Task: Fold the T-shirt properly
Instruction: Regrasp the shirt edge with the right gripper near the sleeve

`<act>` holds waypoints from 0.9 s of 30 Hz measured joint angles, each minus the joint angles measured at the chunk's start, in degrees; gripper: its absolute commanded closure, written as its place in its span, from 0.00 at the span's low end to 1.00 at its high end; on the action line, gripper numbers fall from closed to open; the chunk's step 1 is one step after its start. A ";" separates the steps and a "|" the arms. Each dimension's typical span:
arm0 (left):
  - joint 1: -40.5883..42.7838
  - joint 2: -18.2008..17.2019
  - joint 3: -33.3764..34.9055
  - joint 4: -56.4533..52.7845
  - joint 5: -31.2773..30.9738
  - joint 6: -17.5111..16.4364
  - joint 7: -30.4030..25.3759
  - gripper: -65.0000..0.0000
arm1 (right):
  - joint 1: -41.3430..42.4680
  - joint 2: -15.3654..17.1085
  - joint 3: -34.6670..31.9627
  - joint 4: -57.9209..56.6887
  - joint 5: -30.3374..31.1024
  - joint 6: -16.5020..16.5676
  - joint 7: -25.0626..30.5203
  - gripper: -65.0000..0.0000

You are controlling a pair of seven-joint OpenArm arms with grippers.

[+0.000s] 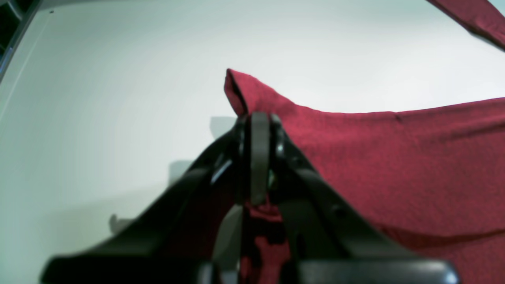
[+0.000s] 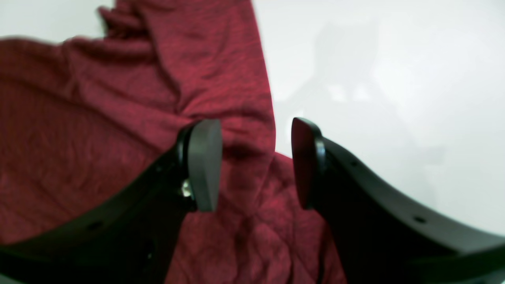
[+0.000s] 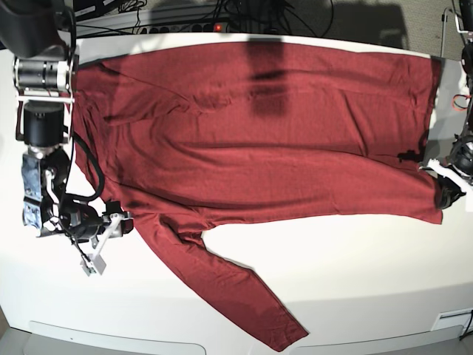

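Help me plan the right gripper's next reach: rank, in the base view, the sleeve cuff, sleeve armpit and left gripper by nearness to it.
1. Sleeve armpit, beside the right gripper.
2. Sleeve cuff, near the front edge.
3. Left gripper, at the far hem.
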 measured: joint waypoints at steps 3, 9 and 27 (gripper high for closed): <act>0.02 0.00 0.00 0.00 0.02 0.00 0.00 1.00 | 2.14 -0.13 -0.02 -5.03 -0.04 0.02 0.55 0.56; 0.00 0.00 0.00 0.00 0.00 0.00 0.00 1.00 | 4.87 -0.63 0.02 -15.76 -3.72 -1.64 5.57 0.56; 0.02 0.00 0.00 0.00 0.00 0.00 -0.02 1.00 | 8.83 -8.52 0.28 -24.90 -12.63 -2.14 10.84 0.71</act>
